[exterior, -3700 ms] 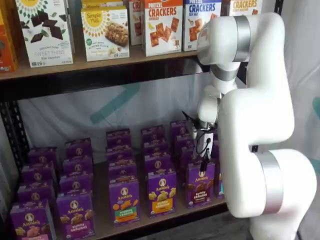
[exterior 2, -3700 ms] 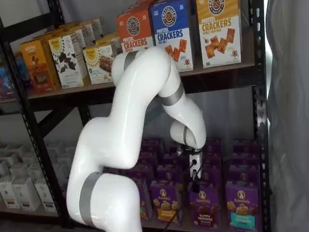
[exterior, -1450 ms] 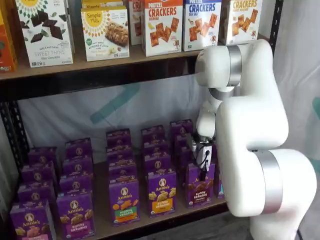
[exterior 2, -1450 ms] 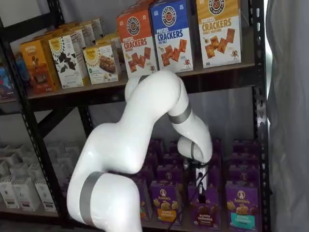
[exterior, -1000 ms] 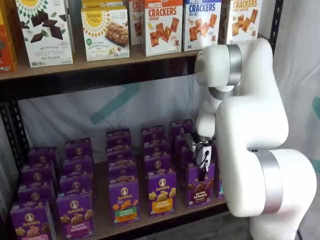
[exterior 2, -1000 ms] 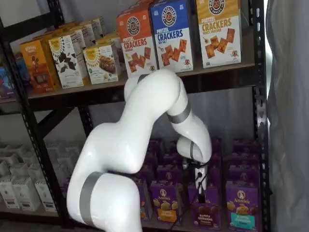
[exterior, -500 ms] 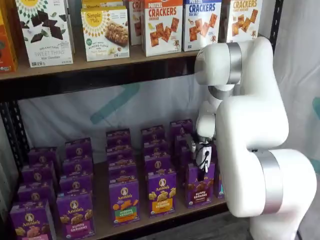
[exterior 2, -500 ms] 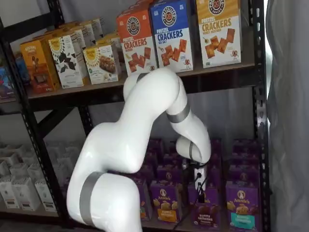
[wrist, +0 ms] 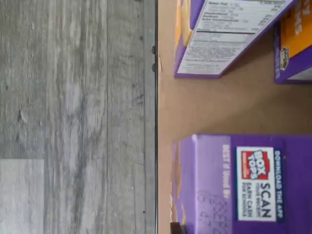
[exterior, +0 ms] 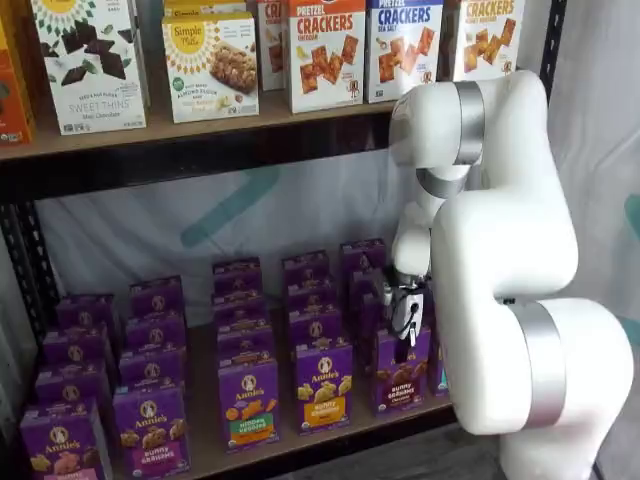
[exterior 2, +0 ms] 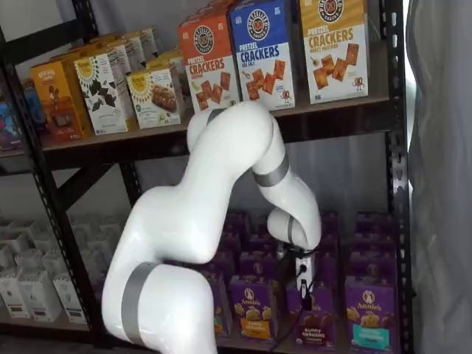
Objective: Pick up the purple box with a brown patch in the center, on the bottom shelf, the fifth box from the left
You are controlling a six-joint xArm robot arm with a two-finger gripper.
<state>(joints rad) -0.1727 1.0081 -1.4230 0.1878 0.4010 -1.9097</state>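
Now the gripper (exterior: 403, 345) has come down a little lower onto the purple box (exterior: 400, 371) at the front of the bottom shelf (exterior: 205, 445), though whether its fingers have closed I cannot tell.

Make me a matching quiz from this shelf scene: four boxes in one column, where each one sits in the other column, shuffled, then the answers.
Boxes
1. purple box with brown crackers
2. orange-band box
3. teal-band box
4. blue Crackers box

Places
A. on the upper shelf
B. front row of the bottom shelf, directly under the arm's tip
C. front row, between the purple box and the green-band box
D. front row, nearest the frame's right post in a shelf view

Pairs: 1-B, 2-C, 3-D, 4-A
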